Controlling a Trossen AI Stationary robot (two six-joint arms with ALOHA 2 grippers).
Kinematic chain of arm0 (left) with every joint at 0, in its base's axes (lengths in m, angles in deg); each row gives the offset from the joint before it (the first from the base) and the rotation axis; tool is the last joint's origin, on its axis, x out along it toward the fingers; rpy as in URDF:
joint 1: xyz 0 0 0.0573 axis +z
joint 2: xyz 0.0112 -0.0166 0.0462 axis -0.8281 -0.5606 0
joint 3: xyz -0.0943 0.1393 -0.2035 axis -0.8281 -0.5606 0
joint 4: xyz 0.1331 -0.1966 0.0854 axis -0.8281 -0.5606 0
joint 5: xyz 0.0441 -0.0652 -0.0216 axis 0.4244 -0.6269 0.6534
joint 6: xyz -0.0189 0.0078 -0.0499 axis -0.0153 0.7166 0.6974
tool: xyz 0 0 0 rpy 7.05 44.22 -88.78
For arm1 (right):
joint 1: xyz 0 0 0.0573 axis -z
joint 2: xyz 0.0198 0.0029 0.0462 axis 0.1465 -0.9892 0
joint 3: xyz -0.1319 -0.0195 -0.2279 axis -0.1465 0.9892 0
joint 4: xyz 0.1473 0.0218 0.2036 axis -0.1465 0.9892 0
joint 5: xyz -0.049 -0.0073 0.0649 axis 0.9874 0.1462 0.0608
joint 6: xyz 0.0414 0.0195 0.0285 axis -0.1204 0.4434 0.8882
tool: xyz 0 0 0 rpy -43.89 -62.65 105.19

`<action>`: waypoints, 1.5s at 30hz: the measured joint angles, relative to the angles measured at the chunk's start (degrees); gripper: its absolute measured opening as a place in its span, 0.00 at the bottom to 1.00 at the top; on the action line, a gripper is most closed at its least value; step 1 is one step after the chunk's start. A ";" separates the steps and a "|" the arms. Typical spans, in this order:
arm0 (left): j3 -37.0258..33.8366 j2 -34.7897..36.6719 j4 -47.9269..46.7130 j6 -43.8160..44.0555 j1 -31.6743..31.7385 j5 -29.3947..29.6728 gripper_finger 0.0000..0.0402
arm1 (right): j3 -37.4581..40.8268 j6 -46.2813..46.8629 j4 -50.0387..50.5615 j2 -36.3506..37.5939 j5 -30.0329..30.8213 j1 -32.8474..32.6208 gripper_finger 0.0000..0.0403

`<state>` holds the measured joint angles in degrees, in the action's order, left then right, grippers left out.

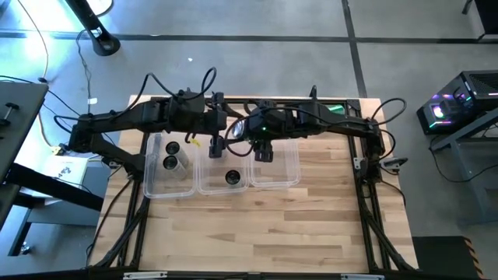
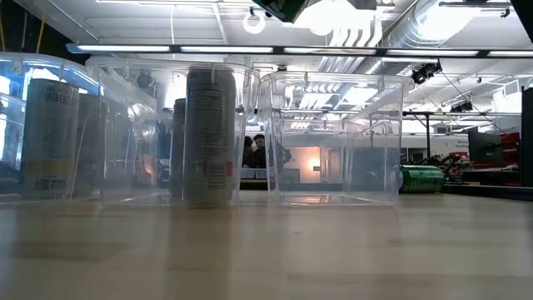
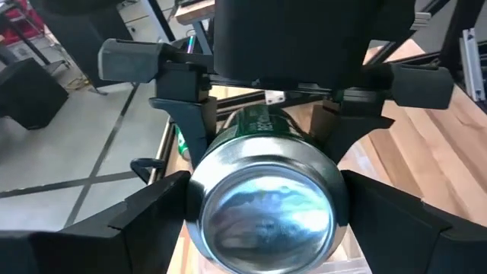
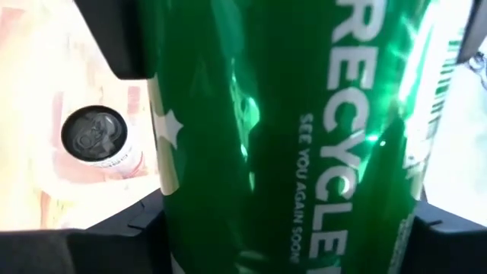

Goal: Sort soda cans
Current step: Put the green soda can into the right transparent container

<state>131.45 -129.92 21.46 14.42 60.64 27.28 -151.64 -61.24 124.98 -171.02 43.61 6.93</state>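
Observation:
A green soda can (image 3: 262, 190) is held in the air between both grippers, above the clear tubs. My left gripper (image 3: 262, 209) comes from the table's left (image 1: 220, 140) and is shut on the can's near end. My right gripper (image 4: 289, 228) comes from the right (image 1: 261, 148) and is shut on the can's green wall (image 4: 289, 129). Two cans (image 1: 171, 153) stand in the left tub and two cans stand in the middle tub. Another green can (image 2: 420, 177) lies on its side on the table, far right. My left gripper pinches the green can at its silver end rim (image 3: 190, 202), one finger (image 3: 144, 217) on each side. The can runs away from the wrist, along the fingers, lifted clear. My right gripper pinches the can's green wall (image 3: 251, 125) farther along, its fingers (image 3: 190, 114) across the can, which is clear of tubs and table.
Three clear tubs (image 1: 274, 183) stand side by side at mid table, under the grippers; the right tub (image 2: 337, 137) holds no can. Bare wood (image 1: 257, 233) stretches toward the near edge. The arms' frame and cables run along the far edge.

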 joint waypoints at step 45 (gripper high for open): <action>-0.20 11.01 -11.01 2.66 4.67 11.26 0.73 | -0.14 8.20 0.60 10.79 3.11 3.91 0.87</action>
<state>131.25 -118.91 10.45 17.09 65.30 38.54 -151.78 -53.04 125.58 -160.22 46.73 10.84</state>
